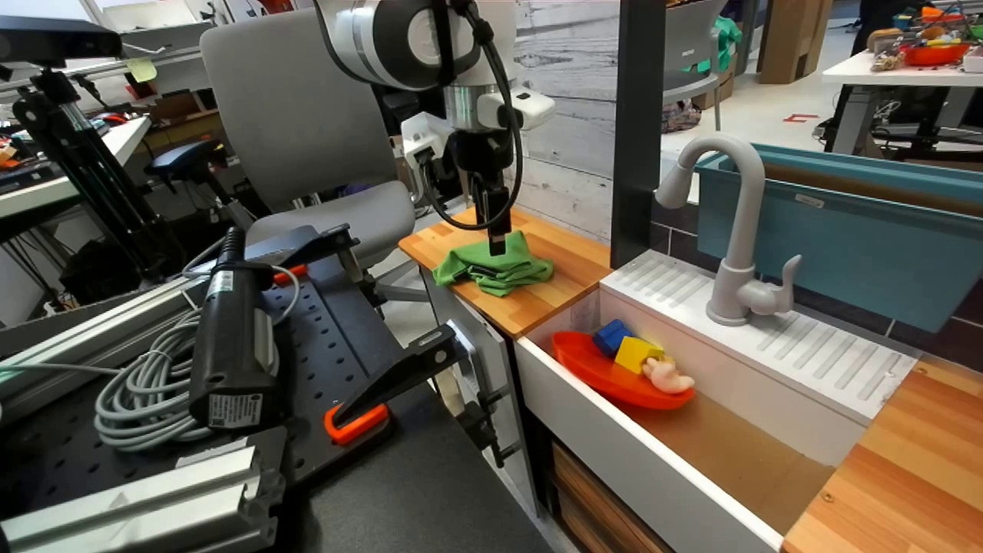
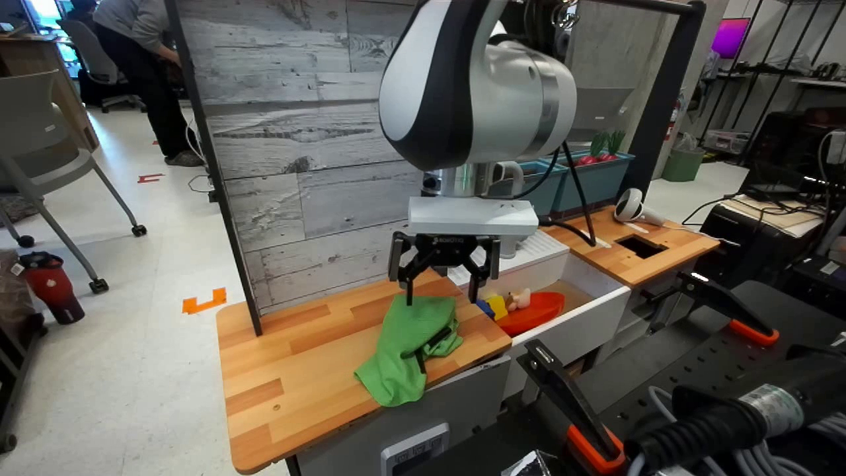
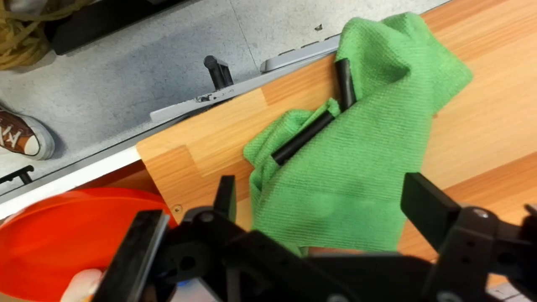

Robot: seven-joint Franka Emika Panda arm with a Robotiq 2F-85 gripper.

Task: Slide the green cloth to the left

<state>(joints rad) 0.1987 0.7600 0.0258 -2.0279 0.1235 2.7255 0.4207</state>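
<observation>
Apparently poised, the gripper (image 2: 441,299), jaws apart, hangs at one o'clock from the cloth (image 2: 403,349) in an exterior view. The leftward slide looks undone.

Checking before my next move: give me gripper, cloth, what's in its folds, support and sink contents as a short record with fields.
Gripper: open, over the green cloth; contact unclear
Cloth shape: bunched and creased
Among its folds: two black strips
Support: wooden counter, beside the sink
Sink contents: red dish, blue block, yellow block, pale toy
</observation>
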